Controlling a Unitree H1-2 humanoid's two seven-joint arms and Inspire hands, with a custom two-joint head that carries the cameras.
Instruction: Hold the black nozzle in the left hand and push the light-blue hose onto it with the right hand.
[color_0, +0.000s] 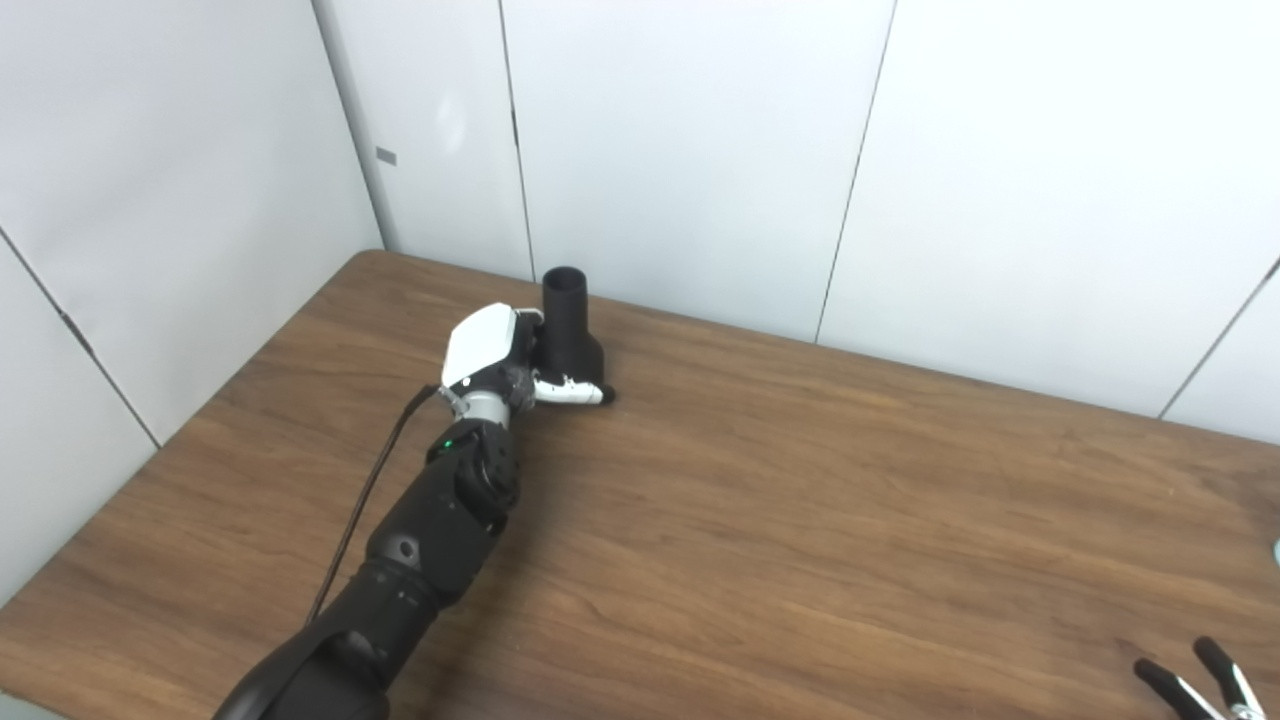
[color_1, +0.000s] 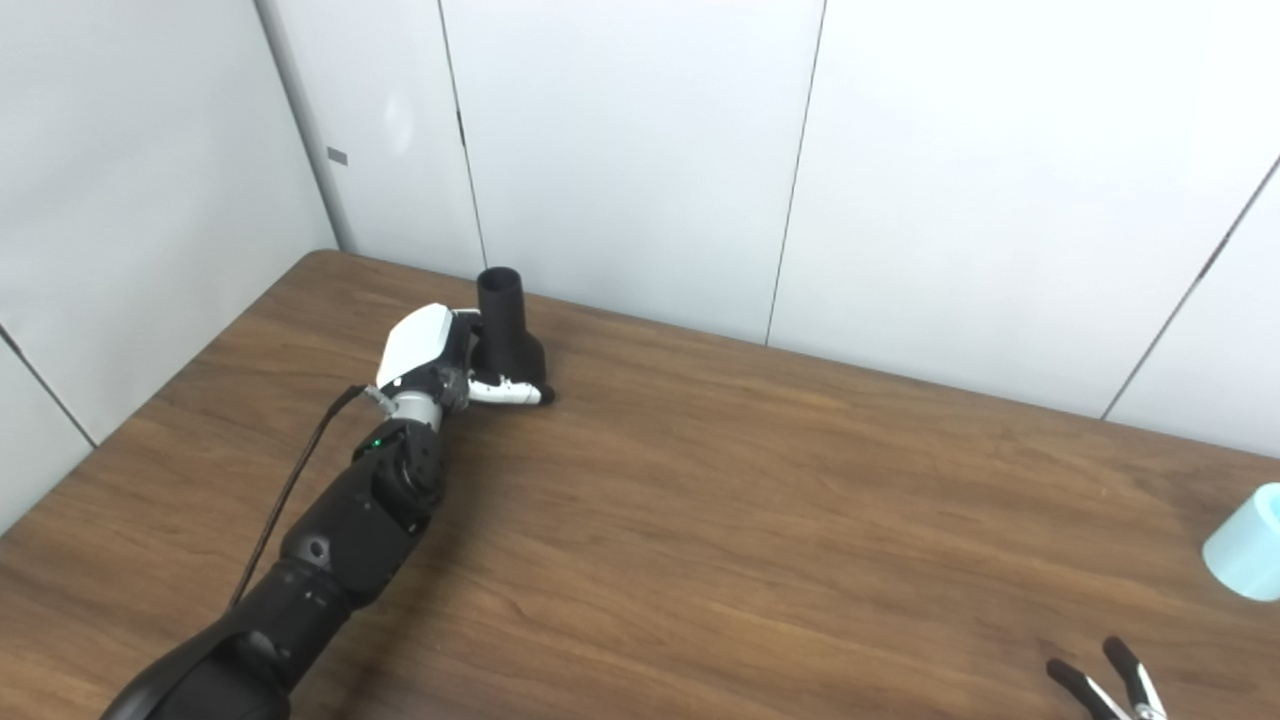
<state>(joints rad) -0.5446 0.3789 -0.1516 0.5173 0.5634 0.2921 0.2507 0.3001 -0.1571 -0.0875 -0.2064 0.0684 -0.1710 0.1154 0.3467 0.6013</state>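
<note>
Light-blue hose (color_1: 1245, 545) and right hand (color_1: 1110, 680), both edge-cropped.

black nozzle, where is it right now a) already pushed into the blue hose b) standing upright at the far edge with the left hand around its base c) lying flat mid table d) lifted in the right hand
b: the black nozzle stands open end up near the wall, the left hand wrapped around its base; the light-blue hose sits apart at the right edge.

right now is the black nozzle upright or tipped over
Upright: the nozzle stands on its wide base on the table, round opening facing up.
</note>
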